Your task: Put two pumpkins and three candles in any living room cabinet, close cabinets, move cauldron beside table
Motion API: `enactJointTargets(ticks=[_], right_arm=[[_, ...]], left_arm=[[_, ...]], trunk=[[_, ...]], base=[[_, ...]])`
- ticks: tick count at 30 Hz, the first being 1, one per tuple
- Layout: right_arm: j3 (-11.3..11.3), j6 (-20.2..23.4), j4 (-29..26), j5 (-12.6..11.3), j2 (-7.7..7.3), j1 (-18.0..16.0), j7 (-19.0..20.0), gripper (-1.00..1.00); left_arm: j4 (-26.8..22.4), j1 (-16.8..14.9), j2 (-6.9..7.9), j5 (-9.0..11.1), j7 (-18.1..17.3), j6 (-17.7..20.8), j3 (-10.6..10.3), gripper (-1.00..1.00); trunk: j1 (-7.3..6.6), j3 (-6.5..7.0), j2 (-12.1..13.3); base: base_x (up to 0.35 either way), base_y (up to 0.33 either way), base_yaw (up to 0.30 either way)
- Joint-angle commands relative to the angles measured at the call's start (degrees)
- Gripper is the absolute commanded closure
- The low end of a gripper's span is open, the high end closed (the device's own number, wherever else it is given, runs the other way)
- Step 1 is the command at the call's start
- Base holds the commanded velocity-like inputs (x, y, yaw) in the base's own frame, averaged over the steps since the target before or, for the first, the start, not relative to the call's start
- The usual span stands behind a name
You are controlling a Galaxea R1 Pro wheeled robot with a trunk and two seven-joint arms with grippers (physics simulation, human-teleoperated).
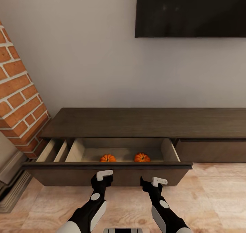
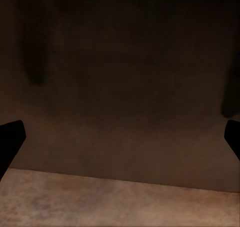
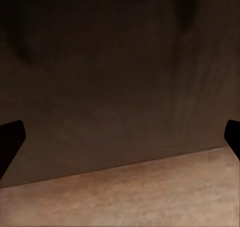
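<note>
Two grippers hang side by side in front of the open drawer [image 1: 109, 173] of the cabinet [image 1: 147, 123]. The left gripper [image 1: 102, 179] and the right gripper [image 1: 152, 185] both point at the dark drawer front, close to it, though contact cannot be told. In each wrist view the two black fingertips [image 2: 11, 139] [image 3: 10, 139] sit at opposite edges of the picture, so both claws are spread wide and hold nothing; between them shows only the brown drawer front above the pale wooden floor [image 1: 212, 195].

Inside the drawer, two pumpkins rest on its pale wood bottom near the front edge: the left pumpkin [image 1: 108, 158] and the right pumpkin [image 1: 142, 157], well apart, both sitting upright. The cabinet's long axis runs along the wall, below a dark television [image 1: 190, 11]. A brick column [image 1: 18, 99] stands at the cabinet's left end.
</note>
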Motion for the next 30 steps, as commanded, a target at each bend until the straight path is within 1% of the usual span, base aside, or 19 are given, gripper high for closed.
enactJointTargets(ticks=[1, 9, 30], right_arm=[[0.5, -0.2, 0.0, -0.6, -0.05, 0.0, -0.4, -1.0], [0.5, -0.2, 0.1, -0.5, -0.05, 0.0, -0.4, -1.0], [0.5, -0.2, 0.0, -0.5, -0.05, 0.0, -0.4, -1.0]], left_arm=[[0.0, -0.1, 0.05, 0.5, 0.4, -0.3, -0.4, -1.0], [0.0, -0.1, 0.05, 0.5, 0.4, -0.3, -0.4, -1.0], [0.0, -0.1, 0.05, 0.5, 0.4, -0.2, -0.4, -1.0]], trunk=[[0.01, -0.04, 0.0], [0.01, -0.04, 0.0], [0.01, -0.04, 0.0]], base=[[0.188, 0.0, 0.0], [0.173, 0.0, 0.0], [0.107, 0.0, 0.0]])
